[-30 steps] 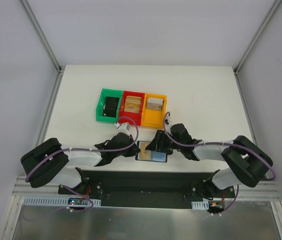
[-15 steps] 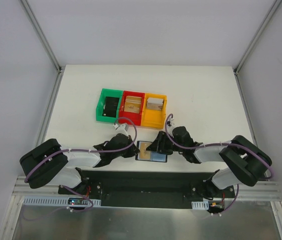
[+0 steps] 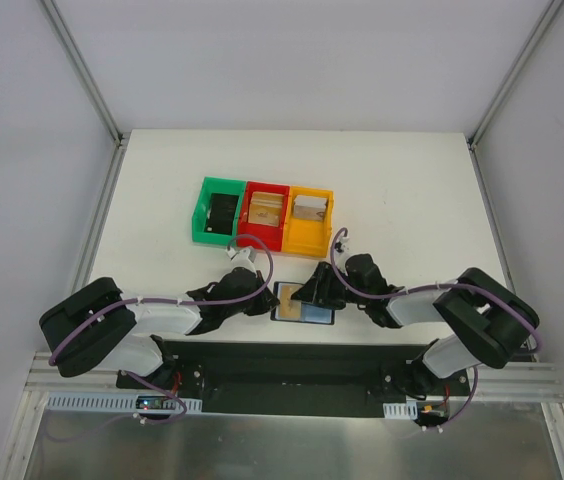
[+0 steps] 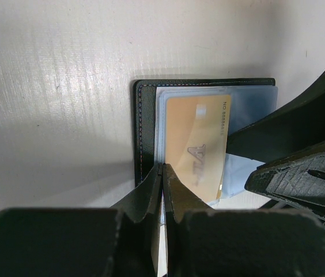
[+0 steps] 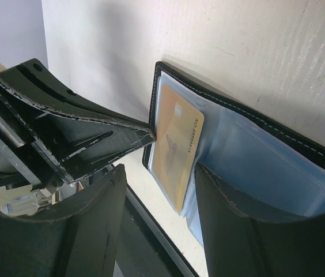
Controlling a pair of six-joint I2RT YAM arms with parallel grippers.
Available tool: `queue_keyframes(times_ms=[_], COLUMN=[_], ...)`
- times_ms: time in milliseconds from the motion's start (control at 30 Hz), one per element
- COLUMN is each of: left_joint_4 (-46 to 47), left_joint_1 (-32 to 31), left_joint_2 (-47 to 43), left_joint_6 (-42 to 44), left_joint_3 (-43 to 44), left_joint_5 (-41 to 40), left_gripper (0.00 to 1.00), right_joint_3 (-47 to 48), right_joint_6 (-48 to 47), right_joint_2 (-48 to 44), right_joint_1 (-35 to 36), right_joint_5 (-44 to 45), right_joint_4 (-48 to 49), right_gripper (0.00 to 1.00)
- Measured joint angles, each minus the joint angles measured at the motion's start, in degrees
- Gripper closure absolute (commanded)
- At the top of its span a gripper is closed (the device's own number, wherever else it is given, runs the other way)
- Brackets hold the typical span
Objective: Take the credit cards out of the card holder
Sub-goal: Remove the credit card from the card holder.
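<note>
White surface point(image 3: 412, 190) inside a pale-walled booth with aluminium framing. A green bin point(image 3: 212, 237), a red bin point(image 3: 266, 187) and an orange bin point(image 3: 305, 243) stand in a touching row near the middle. Each has something small and flat inside, too small to name from above.

Close to the near edge, between the two arms, the card holder point(image 3: 307, 314) lies open flat, its black cover down and its grey-blue panels facing up. A tan-gold credit card point(image 3: 287, 296) lies on the panel nearer the left arm. In the left wrist view the credit card point(image 4: 200, 144) lies slightly askew to the cover's stitched edge.

The left tool point(image 3: 265, 300) is closed, with nothing between its fingers. Its tips point(image 4: 162, 173) are pressed together at the edge of the card holder point(image 4: 145, 133), just beside the card's long side.

The right tool point(image 3: 312, 292) reaches in from the other side with its jaws apart. In its own view point(image 5: 158, 168), one finger is over the blue panel of the card holder point(image 5: 266, 161) and the other is off the near edge. The end of the credit card point(image 5: 177, 150) lies between them. I cannot tell whether either finger touches it.
</note>
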Motion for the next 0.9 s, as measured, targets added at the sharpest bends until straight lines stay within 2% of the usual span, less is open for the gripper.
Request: queue_keyframes(times_ms=[900], left_joint_4=[0.4], left_joint_1=[0.0], left_joint_2=[0.3], left_joint_6=[-0.1], left_joint_3=[0.0], left_joint_5=[0.1], left_gripper=[1.0], right_joint_3=[-0.7], right_joint_6=[2.9], right_joint_2=[4.3], right_joint_1=[-0.1], right_joint_5=[-2.3], right_joint_4=[7.0], right_gripper=[0.5])
